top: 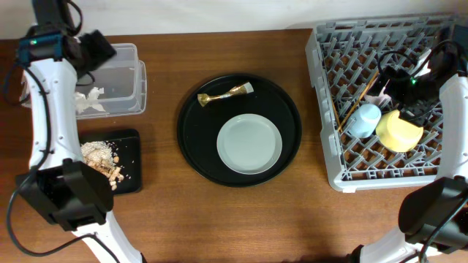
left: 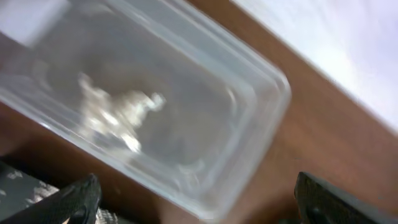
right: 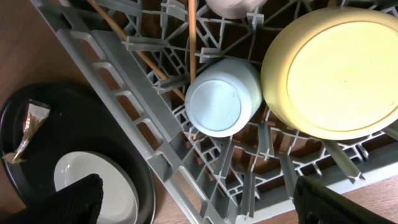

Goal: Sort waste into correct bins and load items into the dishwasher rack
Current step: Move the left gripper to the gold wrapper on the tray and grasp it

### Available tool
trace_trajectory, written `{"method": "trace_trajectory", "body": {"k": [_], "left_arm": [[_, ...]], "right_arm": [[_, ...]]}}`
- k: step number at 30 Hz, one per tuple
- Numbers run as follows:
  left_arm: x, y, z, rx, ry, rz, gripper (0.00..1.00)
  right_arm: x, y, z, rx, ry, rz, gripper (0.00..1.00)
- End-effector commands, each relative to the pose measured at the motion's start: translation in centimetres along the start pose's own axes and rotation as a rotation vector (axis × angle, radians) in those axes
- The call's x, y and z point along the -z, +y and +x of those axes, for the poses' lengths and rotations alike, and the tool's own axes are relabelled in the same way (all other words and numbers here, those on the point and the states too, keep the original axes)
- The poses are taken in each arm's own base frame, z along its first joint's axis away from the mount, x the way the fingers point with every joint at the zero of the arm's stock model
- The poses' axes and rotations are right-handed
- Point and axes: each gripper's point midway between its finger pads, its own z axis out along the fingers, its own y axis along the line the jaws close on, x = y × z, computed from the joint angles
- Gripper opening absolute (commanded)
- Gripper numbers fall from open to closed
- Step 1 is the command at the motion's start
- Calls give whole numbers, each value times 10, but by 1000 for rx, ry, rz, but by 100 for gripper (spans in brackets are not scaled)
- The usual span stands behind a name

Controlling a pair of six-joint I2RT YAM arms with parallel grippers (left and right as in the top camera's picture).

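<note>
From overhead, the left gripper (top: 95, 50) hangs over the clear box (top: 137, 80) at the table's (top: 161, 219) 10 o'clock, with the tissue (top: 89, 101) lying in the box's near end. At 8 o'clock the flat tray (top: 131, 146) holds the scraps (top: 99, 156). The round tray (top: 289, 139) sits mid-table, carrying the plate (top: 249, 143) and, at its 12 o'clock, the wrapper (top: 225, 93). The rack (top: 322, 109) fills the 3 o'clock side. In it lie the blue cup (top: 363, 119), the bowl (top: 399, 131) touching the cup at its 3 o'clock, the chopsticks (top: 355, 98) and the pink cup (top: 379, 93), with the right gripper (top: 409, 91) above them. The left wrist view shows the left gripper (left: 199, 205) spread wide and gripping nothing, with the box (left: 249, 124) and tissue (left: 115, 115) blurred below. The right wrist view shows the right gripper (right: 202, 205) spread just as wide and bare, over the rack (right: 118, 106). There the blue cup (right: 217, 106) and bowl (right: 339, 71) sit upside down and the chopsticks (right: 191, 37) lie at 12 o'clock. The plate (right: 93, 186) and wrapper (right: 28, 130) lie at 8 o'clock.
</note>
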Motion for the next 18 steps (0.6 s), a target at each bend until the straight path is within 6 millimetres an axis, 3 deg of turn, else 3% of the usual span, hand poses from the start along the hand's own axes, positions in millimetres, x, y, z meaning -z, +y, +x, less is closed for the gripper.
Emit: {"method": "trace_trajectory", "body": {"k": [1, 4, 10, 14, 18], "left_arm": [[-16, -62, 56, -273, 181, 231, 98], [-25, -104, 97, -493, 259, 363, 98], [-65, -161, 181, -870, 342, 408, 98], [-89, -168, 201, -1081, 286, 202, 98], [-83, -197, 216, -1298, 196, 177, 91]], "right_arm": [[5, 1, -2, 5, -17, 0, 98], [5, 1, -2, 5, -17, 0, 98], [5, 1, -2, 5, -17, 0, 98], [5, 1, -2, 5, -17, 0, 98], [5, 1, -2, 5, -17, 0, 98]]}}
